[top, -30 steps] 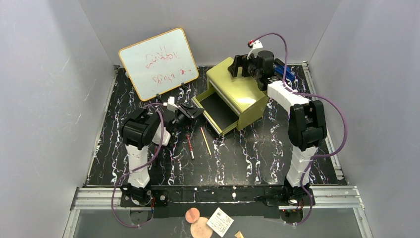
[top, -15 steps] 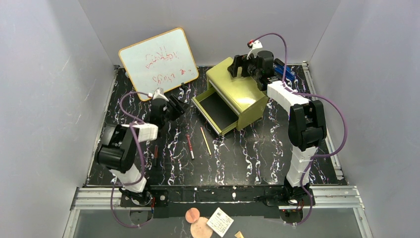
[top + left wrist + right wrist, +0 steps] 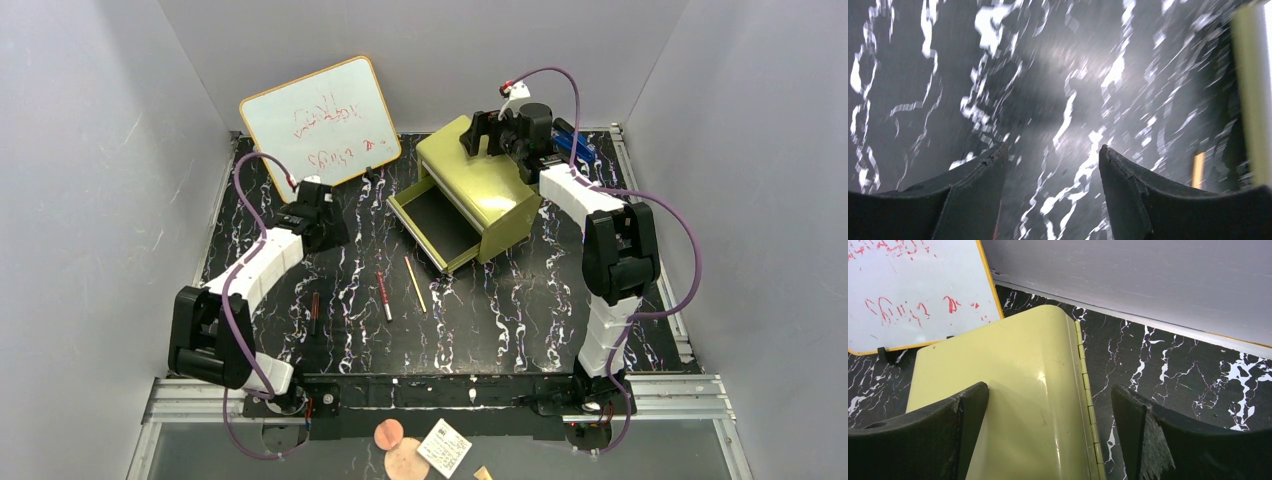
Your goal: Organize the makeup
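Three makeup pencils lie on the black marbled table: a dark one, a dark-red one and a tan one. My left gripper hangs over bare table left of the drawer, well behind the pencils. In the left wrist view the left gripper is open with nothing between its fingers. My right gripper is open over the back top of the olive-yellow chest. In the right wrist view the right gripper straddles the chest's hinged edge without closing on it.
The chest's drawer stands pulled out toward the front left, its inside dark. A whiteboard with red writing leans at the back left. Grey walls enclose the table. Round tan discs and a card lie below the near rail.
My left arm has swung left and back, away from the drawer front, and its jaws have opened. The dark pencil, in view beside that arm before, still shows. The right arm has not moved.
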